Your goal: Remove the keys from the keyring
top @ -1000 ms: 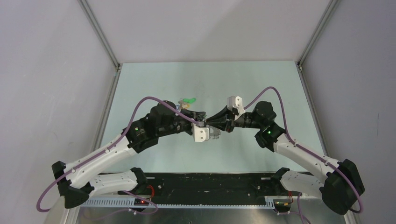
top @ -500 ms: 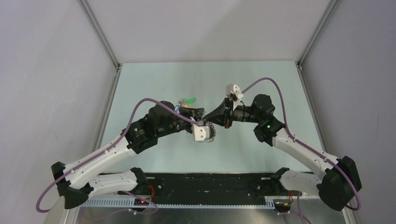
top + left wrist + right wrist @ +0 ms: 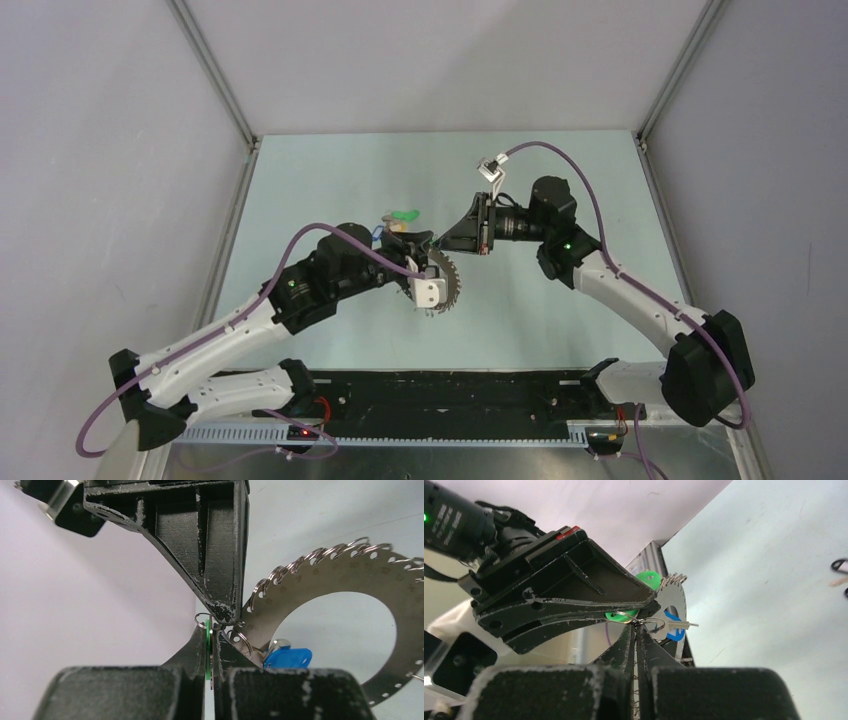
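The keyring [image 3: 449,284] is a flat silver disc with a big hole, fringed with small split rings, and it hangs in the air between both grippers. It also shows in the left wrist view [image 3: 345,577]. My left gripper [image 3: 212,628] is shut on a green plastic tag [image 3: 207,647] of a key. A blue-tagged key [image 3: 288,658] hangs beside it on the disc. My right gripper [image 3: 637,625] is shut on a small split ring [image 3: 655,624] at the disc's rim, tip to tip with the left gripper [image 3: 424,246]. A silver key [image 3: 683,625] sticks out to the right.
A small heap of loose keys with green tags [image 3: 402,215] lies on the table just behind the left gripper. A dark loop-shaped item [image 3: 839,565] lies on the table at the right edge of the right wrist view. The black base rail [image 3: 450,385] runs along the near edge.
Both gripper tips have barely moved. The right wrist has risen and turned. The keyring has swung from edge-on to face the top camera.
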Robot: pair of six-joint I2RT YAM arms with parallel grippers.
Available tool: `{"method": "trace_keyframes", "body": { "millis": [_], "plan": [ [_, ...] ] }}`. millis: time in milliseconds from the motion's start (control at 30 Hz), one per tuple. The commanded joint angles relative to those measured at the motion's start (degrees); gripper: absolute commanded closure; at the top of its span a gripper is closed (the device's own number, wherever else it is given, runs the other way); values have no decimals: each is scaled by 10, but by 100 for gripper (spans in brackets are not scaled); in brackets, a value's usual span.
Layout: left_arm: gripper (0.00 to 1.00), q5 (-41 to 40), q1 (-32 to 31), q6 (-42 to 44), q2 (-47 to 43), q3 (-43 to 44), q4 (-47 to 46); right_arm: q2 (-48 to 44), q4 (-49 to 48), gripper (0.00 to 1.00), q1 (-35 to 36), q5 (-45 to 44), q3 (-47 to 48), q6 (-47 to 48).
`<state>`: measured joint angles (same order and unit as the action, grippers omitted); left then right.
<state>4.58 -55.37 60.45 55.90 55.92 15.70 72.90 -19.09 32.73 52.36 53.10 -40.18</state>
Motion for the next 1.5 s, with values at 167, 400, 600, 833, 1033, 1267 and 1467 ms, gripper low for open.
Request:
{"method": "trace_keyframes", "body": {
  "millis": [167,400,600,833,1033,1267,1467],
  "plan": [
    [100,10,-6,8,-22,-7,-35,20,3,72,-10,14,37,-117],
    [100,16,-6,11,-34,-14,-43,-35,106,45,-24,17,36,48],
    [100,35,-6,15,-41,-20,-45,-70,159,46,-35,-3,36,188],
    [100,56,-7,17,-50,-24,-46,-71,131,49,-14,-54,31,316],
    [100,68,-6,20,-56,-27,-46,-62,77,49,30,-73,17,376],
    [100,63,-6,21,-58,-29,-49,-45,79,50,70,-73,15,392],
    [100,66,-6,22,-59,-29,-52,-43,76,52,82,-71,6,393]
  ]
}}
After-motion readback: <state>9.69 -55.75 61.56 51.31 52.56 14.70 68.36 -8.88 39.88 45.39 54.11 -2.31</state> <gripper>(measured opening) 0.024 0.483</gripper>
